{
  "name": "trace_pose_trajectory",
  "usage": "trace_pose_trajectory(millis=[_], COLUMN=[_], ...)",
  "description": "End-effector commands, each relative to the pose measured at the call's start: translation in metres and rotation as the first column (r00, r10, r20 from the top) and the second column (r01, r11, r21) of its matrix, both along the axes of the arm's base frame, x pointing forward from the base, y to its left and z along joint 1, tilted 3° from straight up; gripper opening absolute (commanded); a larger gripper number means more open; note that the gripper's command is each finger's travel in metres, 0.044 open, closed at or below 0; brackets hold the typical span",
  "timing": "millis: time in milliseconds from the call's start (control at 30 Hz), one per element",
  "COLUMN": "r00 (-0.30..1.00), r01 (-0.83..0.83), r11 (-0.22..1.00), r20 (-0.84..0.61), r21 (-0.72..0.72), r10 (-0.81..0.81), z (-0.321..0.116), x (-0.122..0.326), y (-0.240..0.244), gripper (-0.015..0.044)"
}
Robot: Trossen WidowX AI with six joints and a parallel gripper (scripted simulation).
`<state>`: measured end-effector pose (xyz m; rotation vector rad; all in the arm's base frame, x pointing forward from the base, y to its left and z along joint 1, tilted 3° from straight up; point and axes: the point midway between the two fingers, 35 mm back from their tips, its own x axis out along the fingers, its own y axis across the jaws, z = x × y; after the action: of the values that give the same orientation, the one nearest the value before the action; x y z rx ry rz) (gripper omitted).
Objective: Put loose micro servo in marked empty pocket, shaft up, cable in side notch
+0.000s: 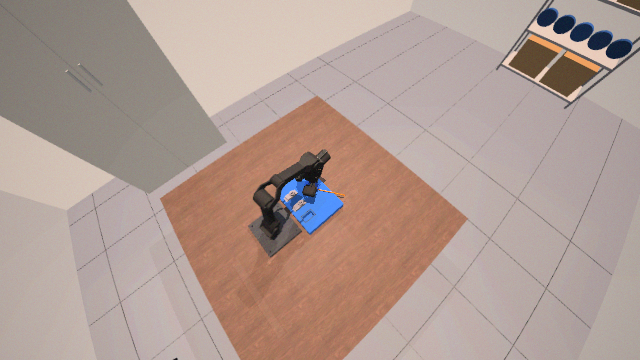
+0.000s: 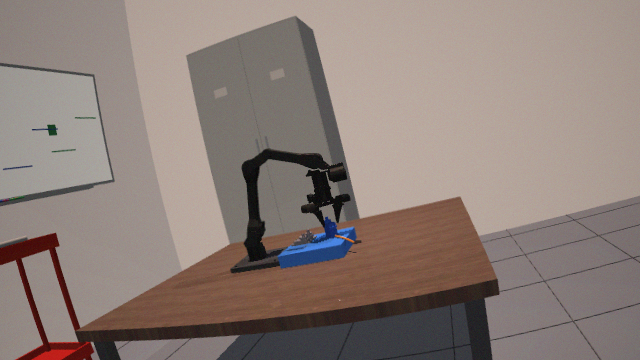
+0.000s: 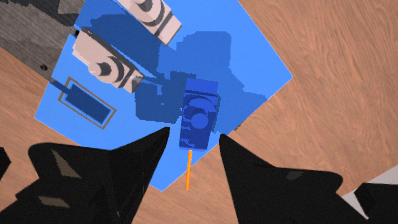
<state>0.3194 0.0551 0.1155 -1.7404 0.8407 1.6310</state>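
The loose micro servo (image 2: 330,229) (image 3: 199,119), dark blue, stands on the blue deck (image 1: 325,212) (image 2: 310,256) (image 3: 257,65) with its round output shaft up. Its orange cable (image 1: 331,192) (image 2: 346,238) (image 3: 189,170) runs out past the deck's edge. My gripper (image 2: 331,223) (image 3: 195,134) is open, pointing down, with a fingertip on either side of the servo's cable end and a gap showing on both sides in the wrist view. The marked pocket (image 1: 307,216) (image 3: 90,105) is empty, outlined in grey, with a side notch. The servo's underside is hidden.
Two pale servos (image 1: 299,205) (image 3: 107,62) sit in the deck to one side of the pocket and the loose servo. The arm's dark base plate (image 1: 275,237) (image 2: 250,266) (image 3: 25,37) adjoins the deck. All stand on a wooden table (image 1: 370,225) (image 2: 400,260).
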Motion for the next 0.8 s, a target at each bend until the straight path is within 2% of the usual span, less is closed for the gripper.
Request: trace_pose_trajectory(millis=[0,67,233,333,567,767], r00=[1.0,1.0,1.0,1.0,1.0,1.0], r01=[-0.003,-0.003,-0.003,-0.003,-0.003,-0.003], r11=[1.0,1.0,1.0,1.0,1.0,1.0], r20=[-0.004,-0.004,-0.004,-0.004,-0.004,-0.005], r21=[0.002,0.002,0.002,0.002,0.002,0.002], r10=[0.003,0.003,0.003,0.003,0.003,0.003], z=[-0.002,-0.002,-0.002,0.002,0.027,0.028], x=[-0.001,-0.001,-0.001,-0.001,-0.008,-0.012], y=[0.0,0.0,0.0,0.0,0.001,0.0], gripper=[0.0151,0.0099,0.0065,0.0,0.0,0.0])
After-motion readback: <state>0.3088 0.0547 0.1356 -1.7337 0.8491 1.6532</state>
